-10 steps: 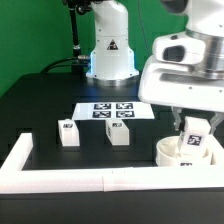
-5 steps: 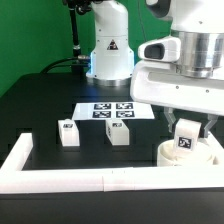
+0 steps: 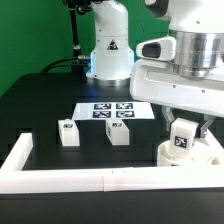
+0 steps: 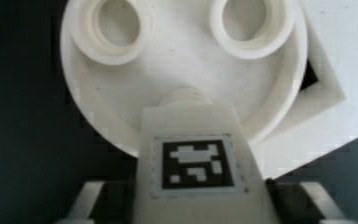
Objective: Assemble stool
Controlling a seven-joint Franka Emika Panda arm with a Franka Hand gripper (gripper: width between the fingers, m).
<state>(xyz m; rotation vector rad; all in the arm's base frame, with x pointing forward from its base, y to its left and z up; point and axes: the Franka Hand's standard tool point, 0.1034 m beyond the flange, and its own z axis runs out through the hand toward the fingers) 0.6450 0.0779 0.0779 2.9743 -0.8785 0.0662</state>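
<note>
My gripper (image 3: 184, 131) is shut on a white leg block (image 3: 183, 141) and holds it upright over the round white seat (image 3: 200, 158), which lies at the exterior view's right by the border wall. In the wrist view the leg (image 4: 197, 140) shows its marker tag between my fingers (image 4: 94, 201), and its far end meets the seat (image 4: 123, 95) below two round holes. Whether that end sits in a hole is hidden. Two more leg blocks (image 3: 68, 133) (image 3: 119, 133) lie on the table left of the seat.
The marker board (image 3: 113, 112) lies flat behind the two lying legs. A long white border wall (image 3: 90, 180) runs along the front and turns back at the exterior view's left. The robot base (image 3: 110, 55) stands at the back.
The hand has turned and shifted slightly toward the exterior view's left with the leg, bringing it from tilted to upright over the seat. Over the last half second it barely moved.
</note>
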